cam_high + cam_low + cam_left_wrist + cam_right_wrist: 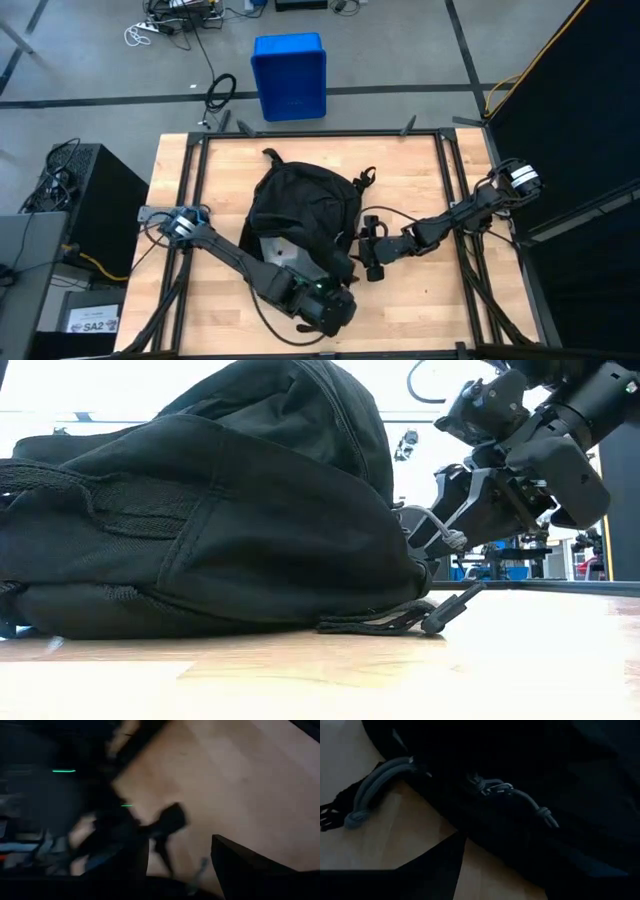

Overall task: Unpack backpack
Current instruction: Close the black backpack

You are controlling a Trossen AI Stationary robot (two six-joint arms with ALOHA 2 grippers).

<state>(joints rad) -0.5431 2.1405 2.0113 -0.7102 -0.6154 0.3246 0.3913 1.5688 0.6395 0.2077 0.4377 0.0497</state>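
Both my grippers at the backpack on the table

The black backpack (300, 215) lies flat on the wooden table (420, 180), its bulk between my two arms. My right gripper (372, 262) sits just beside the pack's right edge, fingers apart and closed on nothing; directly ahead of it I see a grey zipper pull cord (520, 795) and a grey loop (375, 787) against the dark fabric. My left gripper (345, 270) is at the pack's near corner, close to my right one; its view is blurred, but its fingers are partly open.
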